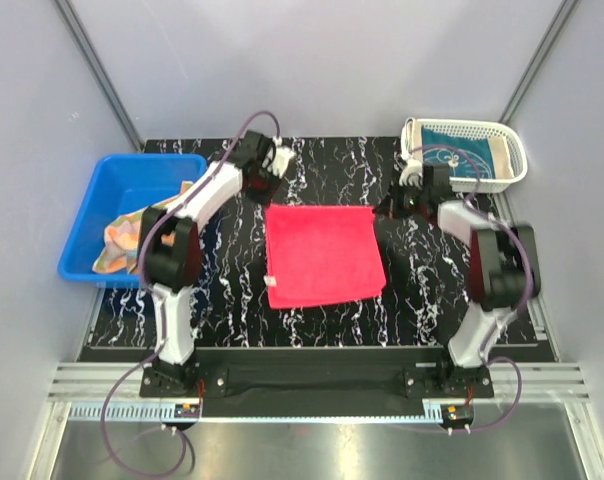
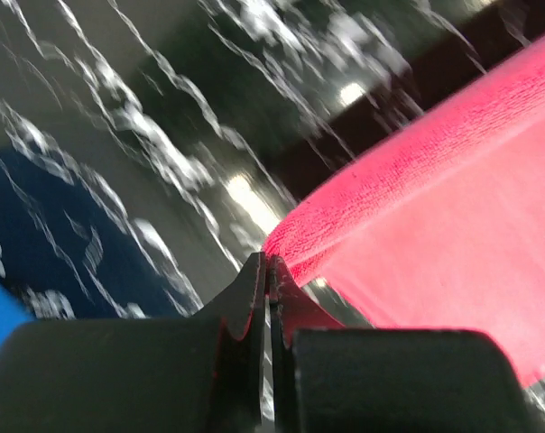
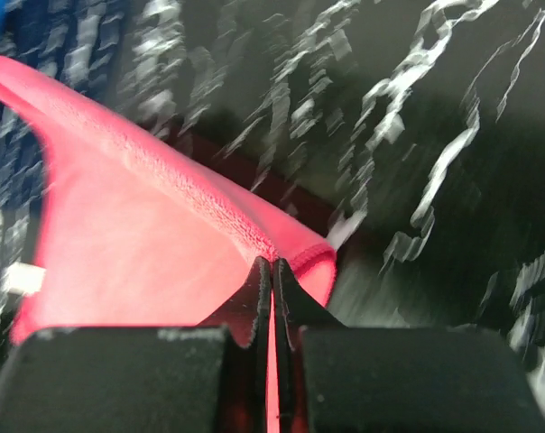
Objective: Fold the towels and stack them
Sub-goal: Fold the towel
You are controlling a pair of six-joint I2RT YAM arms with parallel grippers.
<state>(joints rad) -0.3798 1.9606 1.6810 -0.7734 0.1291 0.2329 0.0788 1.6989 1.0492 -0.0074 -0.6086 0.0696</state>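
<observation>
The pink-red towel [image 1: 322, 255] is spread over the middle of the black marbled mat, its far edge lifted. My left gripper [image 1: 266, 192] is shut on the towel's far left corner; the left wrist view shows the jaws [image 2: 268, 263] pinching the red cloth [image 2: 435, 207]. My right gripper [image 1: 388, 206] is shut on the far right corner; the right wrist view shows the jaws [image 3: 272, 264] pinching the hem of the towel [image 3: 137, 244]. The orange-peach towel [image 1: 122, 240] lies crumpled in the blue bin. The teal towel [image 1: 462, 150] lies in the white basket.
The blue bin [image 1: 132, 170] stands at the mat's left edge. The white basket [image 1: 517, 150] stands at the far right corner. Grey walls close in on both sides. The mat [image 1: 232, 300] ends at a black rail near the arm bases.
</observation>
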